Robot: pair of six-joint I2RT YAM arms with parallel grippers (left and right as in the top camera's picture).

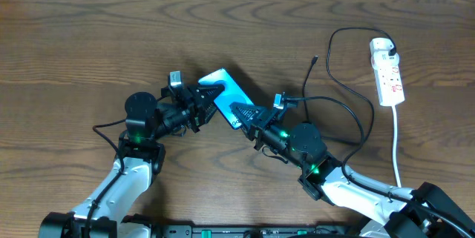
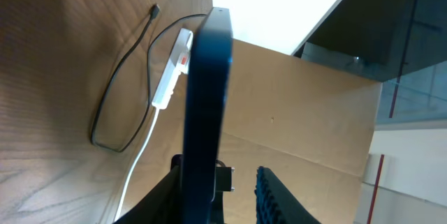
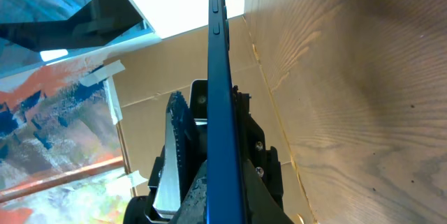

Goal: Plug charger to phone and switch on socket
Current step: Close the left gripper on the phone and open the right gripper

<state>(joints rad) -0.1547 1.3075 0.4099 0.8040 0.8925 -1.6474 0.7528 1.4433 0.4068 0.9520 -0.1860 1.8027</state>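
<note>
The phone point(image 1: 225, 90) with its cyan screen is at the table's middle, between both grippers. My right gripper point(image 1: 241, 110) is shut on its near-right end. In the right wrist view the phone point(image 3: 222, 77) shows edge-on, pinched between the fingers point(image 3: 207, 105). My left gripper point(image 1: 208, 98) is open around the phone's left end. In the left wrist view the phone point(image 2: 206, 98) rests against one finger, with a gap to the other point(image 2: 230, 182). The black charger cable point(image 1: 355, 97) loops on the table, its plug tip point(image 1: 315, 60) free. The white socket point(image 1: 388, 71) lies at the far right.
The socket's white cord point(image 1: 395, 141) runs toward the table's front edge on the right. The cable point(image 2: 115, 91) and socket point(image 2: 174, 70) also show in the left wrist view. A cardboard wall point(image 2: 300, 112) stands beyond the table edge.
</note>
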